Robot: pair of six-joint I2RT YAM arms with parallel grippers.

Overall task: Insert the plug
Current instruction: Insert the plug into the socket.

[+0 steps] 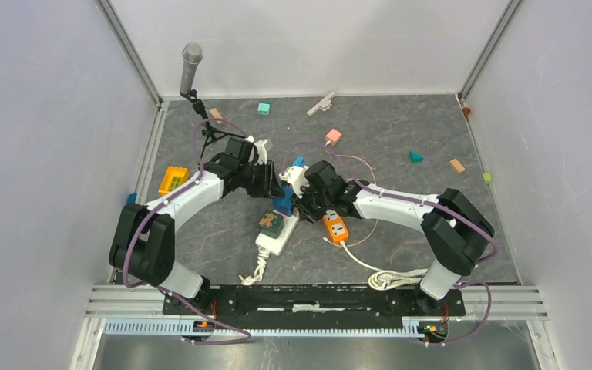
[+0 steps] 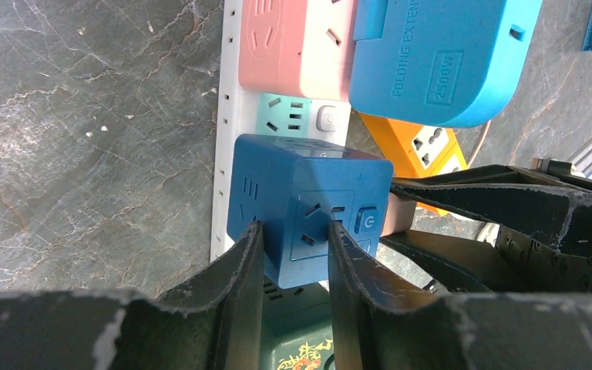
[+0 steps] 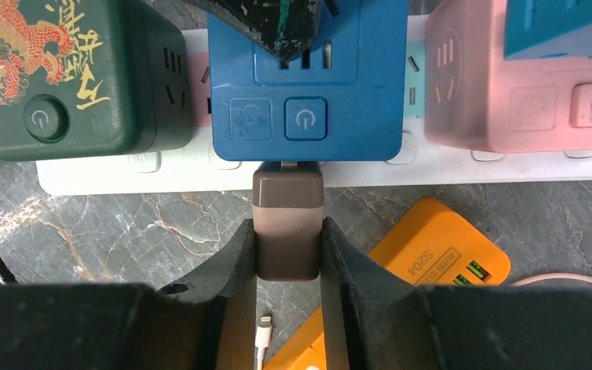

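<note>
A grey-brown plug (image 3: 288, 223) is held between my right gripper's (image 3: 288, 230) shut fingers. Its metal tip meets the near side of a blue cube socket (image 3: 308, 77), just below the cube's power button. The cube sits on a white power strip (image 3: 200, 171). My left gripper (image 2: 295, 231) is shut on an edge of the same blue cube (image 2: 308, 200), one finger on each side. The plug (image 2: 398, 216) shows at the cube's right face in that view. In the top view both grippers meet at the cube (image 1: 284, 204), the left gripper (image 1: 268, 186) from the left and the right gripper (image 1: 302, 202) from the right.
A green cube socket (image 3: 69, 69) and a pink one (image 3: 509, 85) flank the blue cube on the strip. A light-blue folding extension (image 2: 439, 54) sits above the pink one. An orange USB socket (image 3: 432, 247) and a white cable connector (image 3: 264, 339) lie under my right gripper. Small blocks lie scattered on the table.
</note>
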